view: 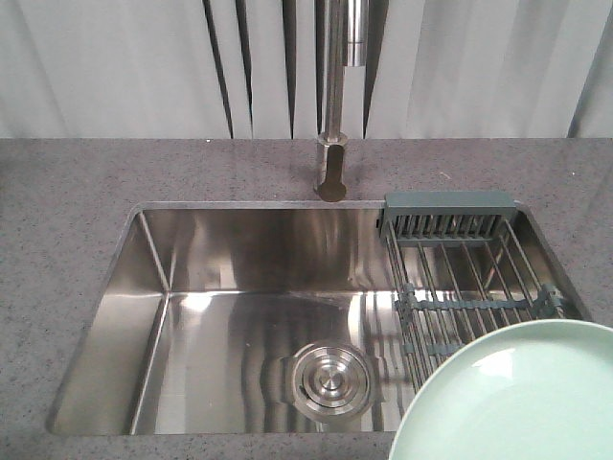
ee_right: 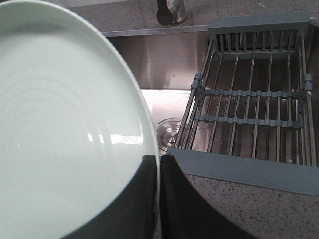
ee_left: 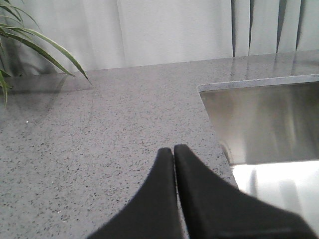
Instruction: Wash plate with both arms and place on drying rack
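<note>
Round pale mint-green plate (view: 517, 393) raised over near right corner of stainless steel sink basin (view: 239, 278), right gripper (ee_right: 159, 159) clamped on its rim, steel-wire drying rack (view: 469, 278) across basin's right end, left gripper (ee_left: 173, 149) pinched together empty, over grey speckled countertop (ee_left: 99, 139) left of basin.

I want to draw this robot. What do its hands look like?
The left gripper and the right gripper each show two plain matte black fingers, wide at the base and curving to narrow tips. No cables, markings or arms show in these views.
</note>
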Tool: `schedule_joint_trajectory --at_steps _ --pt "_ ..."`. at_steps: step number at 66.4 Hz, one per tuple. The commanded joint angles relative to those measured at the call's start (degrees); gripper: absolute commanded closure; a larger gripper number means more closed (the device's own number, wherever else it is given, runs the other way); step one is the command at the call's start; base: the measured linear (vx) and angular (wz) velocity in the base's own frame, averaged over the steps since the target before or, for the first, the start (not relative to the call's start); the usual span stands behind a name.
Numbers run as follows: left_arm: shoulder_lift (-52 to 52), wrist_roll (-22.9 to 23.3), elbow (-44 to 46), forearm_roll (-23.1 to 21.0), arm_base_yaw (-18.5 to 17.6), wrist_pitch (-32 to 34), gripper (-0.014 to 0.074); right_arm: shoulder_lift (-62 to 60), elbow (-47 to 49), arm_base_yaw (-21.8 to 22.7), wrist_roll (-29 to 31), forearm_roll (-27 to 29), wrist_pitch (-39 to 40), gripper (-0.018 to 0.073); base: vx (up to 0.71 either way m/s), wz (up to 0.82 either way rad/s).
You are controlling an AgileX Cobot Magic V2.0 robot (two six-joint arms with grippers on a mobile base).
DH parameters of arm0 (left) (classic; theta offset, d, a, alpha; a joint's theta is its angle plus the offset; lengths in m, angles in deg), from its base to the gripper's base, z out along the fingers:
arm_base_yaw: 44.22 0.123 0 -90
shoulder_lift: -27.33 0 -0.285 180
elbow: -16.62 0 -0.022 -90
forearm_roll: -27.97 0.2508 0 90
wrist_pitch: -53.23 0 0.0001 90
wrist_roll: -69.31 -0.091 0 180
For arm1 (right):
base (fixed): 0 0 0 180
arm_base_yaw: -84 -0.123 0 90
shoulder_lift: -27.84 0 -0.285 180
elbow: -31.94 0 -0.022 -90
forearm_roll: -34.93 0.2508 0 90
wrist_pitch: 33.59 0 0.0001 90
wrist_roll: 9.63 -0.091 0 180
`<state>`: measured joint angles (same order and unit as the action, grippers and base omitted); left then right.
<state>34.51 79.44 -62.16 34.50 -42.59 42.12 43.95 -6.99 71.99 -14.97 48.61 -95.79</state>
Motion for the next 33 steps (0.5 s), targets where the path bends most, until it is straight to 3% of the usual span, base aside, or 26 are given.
schedule_joint_trajectory --at_steps 1,33 --pt "-0.8 0.4 1.5 0.0 -0.4 4.3 0.0603 1.0 1.3 0.3 0.0 0.5 4.2 0.0561 0.03 -0.01" --pt "-0.8 0.4 1.5 0.0 -0.4 4.3 0.0603 1.0 1.3 0.3 0.0 0.5 4.2 0.0561 0.03 0.00"
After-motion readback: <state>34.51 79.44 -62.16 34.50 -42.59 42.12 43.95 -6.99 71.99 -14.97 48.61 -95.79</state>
